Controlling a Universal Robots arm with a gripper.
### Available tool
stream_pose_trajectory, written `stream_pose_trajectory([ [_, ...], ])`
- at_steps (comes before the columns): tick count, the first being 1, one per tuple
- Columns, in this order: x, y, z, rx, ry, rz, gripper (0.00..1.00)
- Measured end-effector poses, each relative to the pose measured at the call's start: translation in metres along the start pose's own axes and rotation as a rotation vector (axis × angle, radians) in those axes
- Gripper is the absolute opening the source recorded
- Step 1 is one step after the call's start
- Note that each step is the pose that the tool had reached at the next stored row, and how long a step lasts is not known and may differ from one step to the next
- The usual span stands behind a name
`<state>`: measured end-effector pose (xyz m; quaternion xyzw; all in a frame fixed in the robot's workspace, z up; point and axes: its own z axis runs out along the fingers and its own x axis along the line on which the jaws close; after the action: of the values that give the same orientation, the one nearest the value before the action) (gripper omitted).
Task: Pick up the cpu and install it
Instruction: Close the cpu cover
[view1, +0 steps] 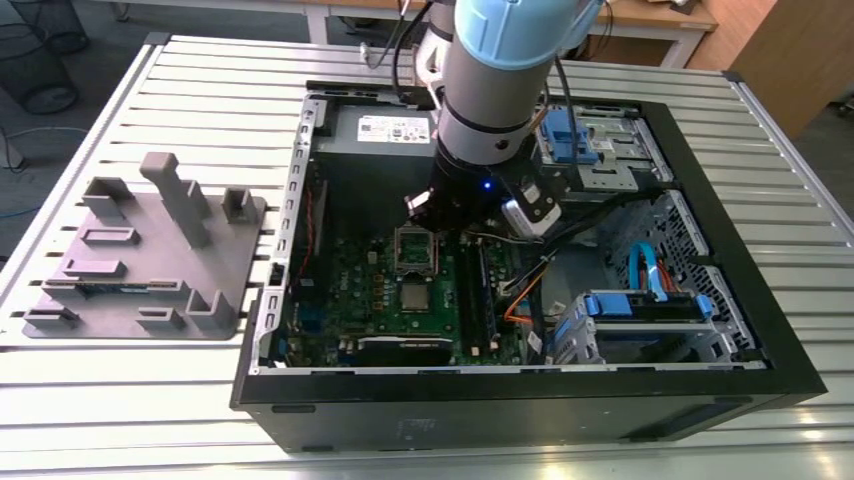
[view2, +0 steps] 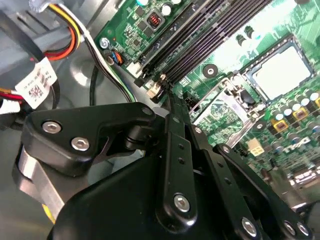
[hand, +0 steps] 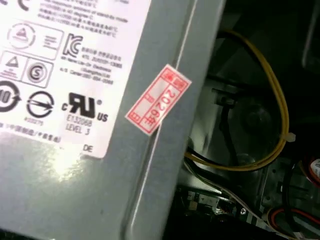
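**A:** What was hidden or hard to read?

**B:** The arm (view1: 501, 70) was cut off by the upper edge of the exterior view. Only its pale blue joint and the wrist below showed. Its bulk covered part of the power supply (view1: 380, 128) at the far end of the computer case (view1: 534, 400). The case's near wall hid the closest edge of the motherboard (view1: 354, 285).

**A:** And the pincer?

**B:** The pincer (view1: 451, 225) was dark against dark in the exterior view, with its tips hard to pick out. In the second wrist view the pincer (view2: 167, 92) read as narrow. Its black fingers (view2: 174, 150) were drawn together and nothing was seen between them.

**A:** Where was the cpu?

**B:** The cpu (view1: 416, 297) lay flat on the motherboard as a silver-grey square, apart from the pincer. In the second wrist view, glare washed the cpu (view2: 278, 74) nearly white. The metal frame (view1: 414, 248) stood open just beside it, nearer the pincer than the cpu was.

**A:** What was the arm's pose?

**B:** It came down near upright into the open case, with the wrist over the motherboard and the pincer pointing at the board by the memory slots (view2: 200, 35).

**A:** Anything in the first wrist view?

**B:** It showed the power supply's grey wall close up, with its edges cut off. A red-and-white sticker (hand: 157, 100) sat on it, and a yellow cable (hand: 280, 100) looped beside it.

**A:** What surrounded the case?

**B:** The case stood on the slatted bench (view1: 134, 400). A grey fixture (view1: 147, 260) sat to the exterior view's left, holding a green strip (view1: 127, 287).
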<state>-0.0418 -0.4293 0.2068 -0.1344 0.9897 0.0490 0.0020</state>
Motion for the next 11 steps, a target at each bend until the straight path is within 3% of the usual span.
stream_pose_trajectory([
  [3,-0.0007,-0.0001,0.0003,-0.0009,0.0027,-0.029,0.11],
  [11,-0.0033,0.0041,0.0018,-0.0048,0.0023,-0.038,0.11],
])
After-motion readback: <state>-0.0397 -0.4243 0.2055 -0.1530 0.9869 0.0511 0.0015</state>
